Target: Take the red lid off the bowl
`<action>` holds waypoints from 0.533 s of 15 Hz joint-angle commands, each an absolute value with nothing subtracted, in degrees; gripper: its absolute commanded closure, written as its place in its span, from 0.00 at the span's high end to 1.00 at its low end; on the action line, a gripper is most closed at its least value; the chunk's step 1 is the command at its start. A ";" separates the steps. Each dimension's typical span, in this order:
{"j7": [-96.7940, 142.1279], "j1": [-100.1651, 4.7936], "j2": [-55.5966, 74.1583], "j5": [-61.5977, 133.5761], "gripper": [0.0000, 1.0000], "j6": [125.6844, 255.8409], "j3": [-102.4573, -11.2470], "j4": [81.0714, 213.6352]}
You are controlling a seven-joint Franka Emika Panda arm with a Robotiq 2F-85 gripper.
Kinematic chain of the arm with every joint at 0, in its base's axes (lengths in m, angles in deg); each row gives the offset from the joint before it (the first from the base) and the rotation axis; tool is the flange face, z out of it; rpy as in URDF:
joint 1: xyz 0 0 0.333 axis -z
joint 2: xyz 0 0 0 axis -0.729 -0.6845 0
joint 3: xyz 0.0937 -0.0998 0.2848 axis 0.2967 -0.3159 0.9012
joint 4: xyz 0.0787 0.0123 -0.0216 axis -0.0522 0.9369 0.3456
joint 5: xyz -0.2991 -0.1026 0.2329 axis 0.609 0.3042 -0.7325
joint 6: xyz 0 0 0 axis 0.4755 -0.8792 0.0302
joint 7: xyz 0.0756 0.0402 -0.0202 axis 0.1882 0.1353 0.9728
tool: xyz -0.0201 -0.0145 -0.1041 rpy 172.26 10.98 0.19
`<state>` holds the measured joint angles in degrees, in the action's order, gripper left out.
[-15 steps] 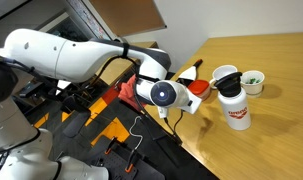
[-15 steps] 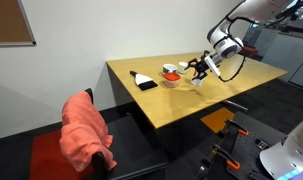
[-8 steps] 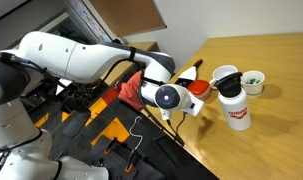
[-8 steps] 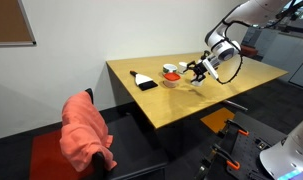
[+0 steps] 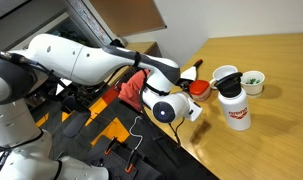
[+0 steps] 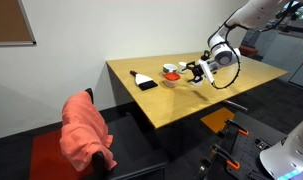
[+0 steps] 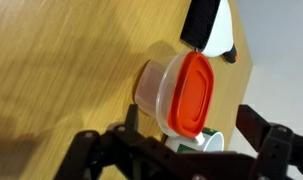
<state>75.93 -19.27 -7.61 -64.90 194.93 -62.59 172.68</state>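
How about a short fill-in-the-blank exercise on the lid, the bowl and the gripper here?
The red lid sits ___ the bowl.
In the wrist view the gripper is ___ and holds nothing.
The bowl stands on a ___ table.
Missing words: on; open; wooden.

bare tabletop [image 7: 61, 80] beside bowl [image 7: 151, 88], black-and-white object [image 7: 206, 25] near, white container [image 7: 213, 140] close
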 commanded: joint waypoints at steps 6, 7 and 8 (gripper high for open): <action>90.01 -24.73 -10.44 -82.28 1.00 186.25 -67.68 173.36; 91.00 -25.47 -11.01 -83.91 1.00 186.17 -68.01 172.96; 91.55 -26.15 -11.27 -85.06 1.00 186.10 -68.38 172.83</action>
